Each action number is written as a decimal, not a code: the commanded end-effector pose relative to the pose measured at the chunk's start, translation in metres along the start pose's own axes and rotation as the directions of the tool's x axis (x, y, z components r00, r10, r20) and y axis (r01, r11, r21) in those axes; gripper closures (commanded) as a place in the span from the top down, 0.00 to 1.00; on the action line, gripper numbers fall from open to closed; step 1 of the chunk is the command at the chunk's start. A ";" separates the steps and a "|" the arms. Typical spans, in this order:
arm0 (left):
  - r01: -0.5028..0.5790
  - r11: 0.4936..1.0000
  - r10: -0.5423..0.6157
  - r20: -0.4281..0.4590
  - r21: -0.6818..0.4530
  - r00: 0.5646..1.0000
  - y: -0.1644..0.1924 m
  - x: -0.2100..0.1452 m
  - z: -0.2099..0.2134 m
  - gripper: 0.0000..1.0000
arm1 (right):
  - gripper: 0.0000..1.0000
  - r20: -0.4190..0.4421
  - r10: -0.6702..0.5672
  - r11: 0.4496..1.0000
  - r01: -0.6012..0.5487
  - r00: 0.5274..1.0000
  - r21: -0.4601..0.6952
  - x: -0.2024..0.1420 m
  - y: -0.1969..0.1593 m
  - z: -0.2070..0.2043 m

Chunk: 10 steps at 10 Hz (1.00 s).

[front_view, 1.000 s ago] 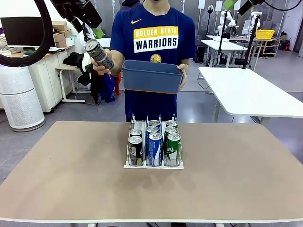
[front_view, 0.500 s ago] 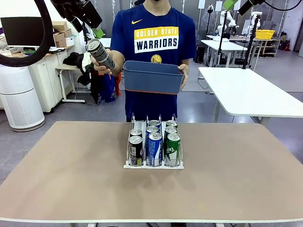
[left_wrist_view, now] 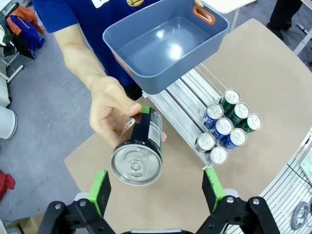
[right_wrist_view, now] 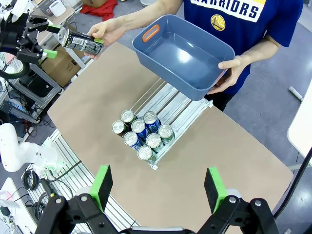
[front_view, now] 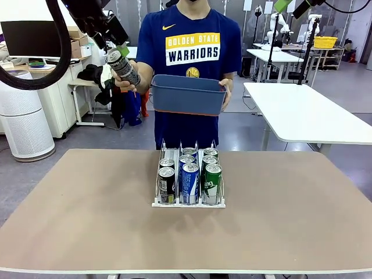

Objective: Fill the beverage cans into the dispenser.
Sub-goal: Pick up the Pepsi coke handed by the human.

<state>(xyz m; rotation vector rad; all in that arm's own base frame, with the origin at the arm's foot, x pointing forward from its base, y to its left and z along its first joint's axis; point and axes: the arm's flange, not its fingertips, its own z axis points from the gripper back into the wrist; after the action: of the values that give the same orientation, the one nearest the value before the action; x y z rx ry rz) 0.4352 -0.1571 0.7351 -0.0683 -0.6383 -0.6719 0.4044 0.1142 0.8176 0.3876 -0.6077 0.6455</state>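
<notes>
At the upper left of the front view the left pincer stands released, just above the dark can that the person's hand offers. The can's long axis tilts, silver top toward that pincer, the nearer one. Lower centre, the dispenser on the bench holds eight cans. The right pincer is also released, well apart from the can.

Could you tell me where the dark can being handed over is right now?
In the front view, upper left: the dark can sits in the person's hand, beside the blue bin.
</notes>
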 end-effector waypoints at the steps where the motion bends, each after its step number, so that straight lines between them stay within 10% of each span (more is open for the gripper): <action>1: 0.045 0.997 -0.046 0.023 0.070 0.999 0.011 0.000 -0.004 1.00 | 1.00 0.000 0.000 1.000 0.000 1.000 0.000 -0.001 0.000 0.000; 10: 0.040 0.999 -0.039 0.065 -0.018 0.997 0.032 -0.014 -0.045 1.00 | 1.00 0.000 0.000 1.000 0.000 1.000 0.000 -0.001 0.000 0.000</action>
<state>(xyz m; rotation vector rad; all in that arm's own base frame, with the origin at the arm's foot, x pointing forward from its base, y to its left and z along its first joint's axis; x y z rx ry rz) 0.4673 -0.1418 0.7029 -0.0630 -0.6803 -0.6876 0.4044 0.1142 0.8176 0.3876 -0.6077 0.6455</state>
